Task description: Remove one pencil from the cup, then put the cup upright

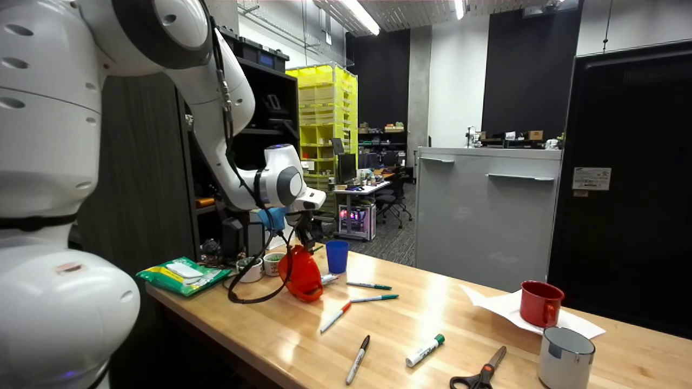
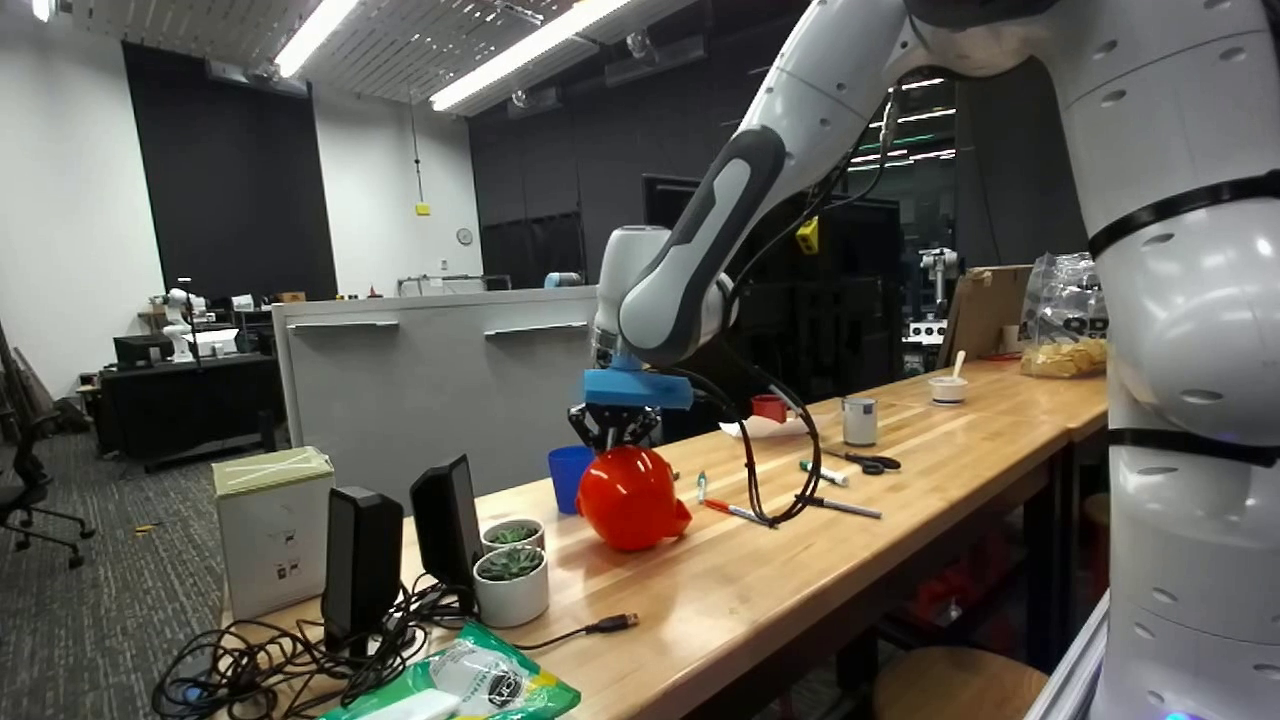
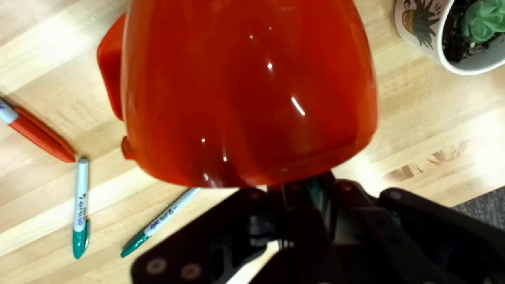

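In an exterior view you're looking along the desk (image 1: 397,324) from slightly above, pretty close to the arm (image 1: 48,124), which eats up the left edge; scissors (image 1: 488,370) are down front, yellow shelving (image 1: 316,97) way in back. In an exterior view with black speakers (image 2: 362,570) nearby, the arm's on the right and those scissors are far off. Both exterior views share the red-orange cup (image 1: 305,270), the desk and the grey cabinet (image 1: 486,221) behind. Wrist view is super close, aimed down at the desk, that cup filling the top middle and the fingers (image 3: 305,232) coming in from the bottom.
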{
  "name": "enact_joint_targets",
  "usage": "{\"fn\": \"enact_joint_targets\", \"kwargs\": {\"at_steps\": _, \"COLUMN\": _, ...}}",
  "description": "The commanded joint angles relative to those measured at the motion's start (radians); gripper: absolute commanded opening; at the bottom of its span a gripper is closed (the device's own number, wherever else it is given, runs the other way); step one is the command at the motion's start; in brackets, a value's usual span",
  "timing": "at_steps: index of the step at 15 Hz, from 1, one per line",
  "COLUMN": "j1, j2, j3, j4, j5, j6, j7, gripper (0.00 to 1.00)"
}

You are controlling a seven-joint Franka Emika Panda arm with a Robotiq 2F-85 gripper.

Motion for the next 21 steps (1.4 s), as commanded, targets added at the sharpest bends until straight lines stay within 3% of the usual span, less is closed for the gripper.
{"fn": "enact_joint_targets", "kwargs": {"at_steps": 1, "j1": 0.011, "j2": -0.060, "j3": -0.013, "j4": -0.045, "j5": -0.060, "j6": 0.020, "j7": 0.045, "gripper": 0.02}}
{"fn": "enact_joint_targets", "kwargs": {"at_steps": 7, "j1": 0.020, "j2": -0.094, "j3": -0.032, "j4": -0.041, "j5": -0.227, "j6": 0.044, "j7": 0.170, "gripper": 0.02}}
{"fn": "enact_joint_targets", "kwargs": {"at_steps": 16, "j1": 0.005, "j2": -0.172, "j3": -0.063, "j4": 0.014, "j5": -0.670, "j6": 0.021, "j7": 0.529, "gripper": 0.02}}
{"fn": "enact_joint_targets", "kwargs": {"at_steps": 21, "j1": -0.003, "j2": -0.214, "j3": -0.065, "j4": 0.046, "j5": -0.851, "j6": -0.025, "j7": 0.692, "gripper": 0.02}}
